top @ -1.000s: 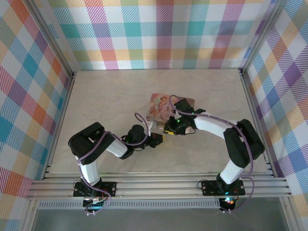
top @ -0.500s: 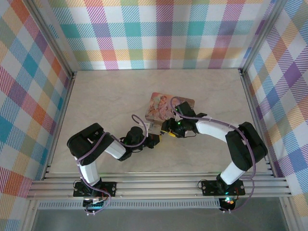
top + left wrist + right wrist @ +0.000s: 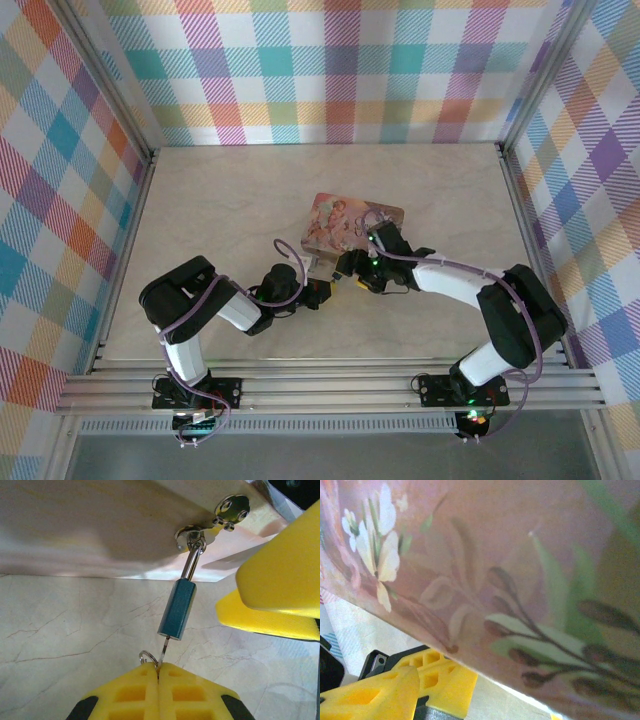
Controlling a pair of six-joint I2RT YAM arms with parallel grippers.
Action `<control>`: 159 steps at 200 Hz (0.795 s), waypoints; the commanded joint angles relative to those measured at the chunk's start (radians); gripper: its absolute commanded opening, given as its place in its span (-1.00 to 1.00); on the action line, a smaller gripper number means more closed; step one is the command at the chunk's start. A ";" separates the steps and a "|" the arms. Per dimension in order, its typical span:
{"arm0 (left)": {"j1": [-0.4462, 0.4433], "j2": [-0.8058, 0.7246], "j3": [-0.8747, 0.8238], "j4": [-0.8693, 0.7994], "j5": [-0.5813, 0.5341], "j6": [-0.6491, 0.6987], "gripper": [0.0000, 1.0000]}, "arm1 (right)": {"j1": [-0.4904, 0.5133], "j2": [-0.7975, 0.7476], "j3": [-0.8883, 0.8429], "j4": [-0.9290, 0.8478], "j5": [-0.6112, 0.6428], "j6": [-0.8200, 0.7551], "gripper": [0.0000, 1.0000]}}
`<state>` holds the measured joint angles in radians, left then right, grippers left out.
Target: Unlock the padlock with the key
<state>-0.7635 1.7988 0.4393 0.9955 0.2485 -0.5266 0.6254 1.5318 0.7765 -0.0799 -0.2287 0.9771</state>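
Pinches the key (image 3: 163, 653) in the clenched left gripper (image 3: 158, 669), blade tip at the underside of the padlock (image 3: 177, 608), hung tilted by its shackle (image 3: 192, 560) from the hasp (image 3: 192, 532) of the pink tin box (image 3: 100, 525). The right gripper (image 3: 235, 597) is part open, just right of the padlock.

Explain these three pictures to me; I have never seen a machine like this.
Two robot arms are bolted to a table. One picture looks down from above; the other two come from a camera on each wrist. On the table lies a pink picture-printed tin box. In the left wrist view a small blue padlock is hooked through the box's clasp. The left gripper, the yellow fingers at the bottom, is shut on the key, whose blade meets the padlock's lower end. The right gripper is beside the box; its camera sits close against the printed tin, and the gripper is part open.
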 commanded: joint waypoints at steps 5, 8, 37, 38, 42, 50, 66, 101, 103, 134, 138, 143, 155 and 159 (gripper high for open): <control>-0.017 -0.005 -0.003 -0.020 0.034 0.011 -1.00 | 0.031 -0.009 -0.045 0.020 0.046 0.086 0.33; -0.017 -0.006 -0.003 -0.019 0.036 0.009 -1.00 | 0.034 -0.011 -0.047 0.024 0.052 0.088 0.34; -0.016 -0.003 0.001 -0.011 0.047 0.001 -1.00 | 0.054 -0.007 -0.079 0.081 0.102 0.130 0.33; -0.017 -0.003 0.002 -0.011 0.048 0.001 -1.00 | 0.055 -0.007 -0.079 0.082 0.104 0.132 0.33; -0.017 -0.003 0.002 -0.011 0.051 0.001 -1.00 | 0.058 -0.006 -0.083 0.090 0.111 0.137 0.32; -0.016 0.001 0.005 -0.011 0.056 -0.001 -1.00 | 0.062 -0.003 -0.090 0.108 0.122 0.146 0.31; -0.016 0.004 0.010 -0.008 0.067 -0.006 -1.00 | 0.072 0.009 -0.101 0.144 0.140 0.162 0.30; -0.016 -0.006 0.011 -0.005 0.067 -0.013 -1.00 | 0.091 0.055 -0.093 0.179 0.140 0.177 0.26; -0.017 -0.006 0.012 -0.005 0.069 -0.013 -1.00 | 0.092 0.057 -0.092 0.180 0.139 0.177 0.26; -0.016 -0.014 0.021 -0.015 0.073 -0.013 -1.00 | 0.105 0.084 -0.084 0.181 0.137 0.189 0.22; -0.017 -0.015 0.023 -0.017 0.075 -0.013 -1.00 | 0.105 0.085 -0.084 0.181 0.138 0.190 0.21; -0.017 -0.015 0.025 -0.019 0.077 -0.012 -1.00 | 0.106 0.088 -0.085 0.181 0.139 0.193 0.19; -0.016 -0.020 0.031 -0.027 0.080 -0.012 -1.00 | 0.108 0.089 -0.086 0.176 0.142 0.198 0.14; -0.016 -0.021 0.032 -0.029 0.083 -0.011 -1.00 | 0.108 0.089 -0.088 0.174 0.143 0.199 0.12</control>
<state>-0.7639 1.7988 0.4500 0.9905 0.3035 -0.5343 0.7227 1.5764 0.7090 0.1883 -0.0593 1.1042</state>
